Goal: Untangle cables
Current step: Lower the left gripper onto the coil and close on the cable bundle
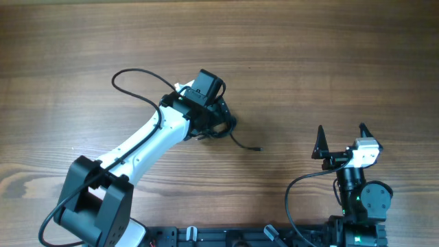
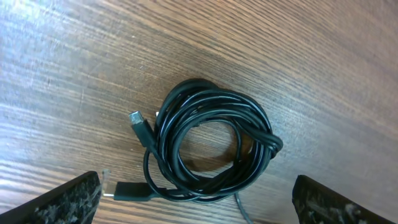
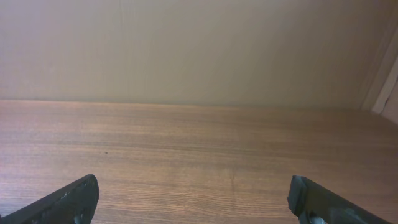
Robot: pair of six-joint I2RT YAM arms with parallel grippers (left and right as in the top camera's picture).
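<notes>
Cables (image 2: 255, 121) lie wound in one tight black coil near the middle of the table (image 1: 309, 55), with one loose end trailing toward 4 o'clock. A silvery plug (image 2: 135, 117) pokes out at the coil's 9 o'clock, and a second plug (image 2: 127, 190) lies at its 7 o'clock. The left hand (image 2: 199, 202) hangs over the coil, spread wide, its fingers either side and gripping nothing. The right hand (image 1: 341, 137), well apart at the table's 4 o'clock, is likewise spread and empty.
</notes>
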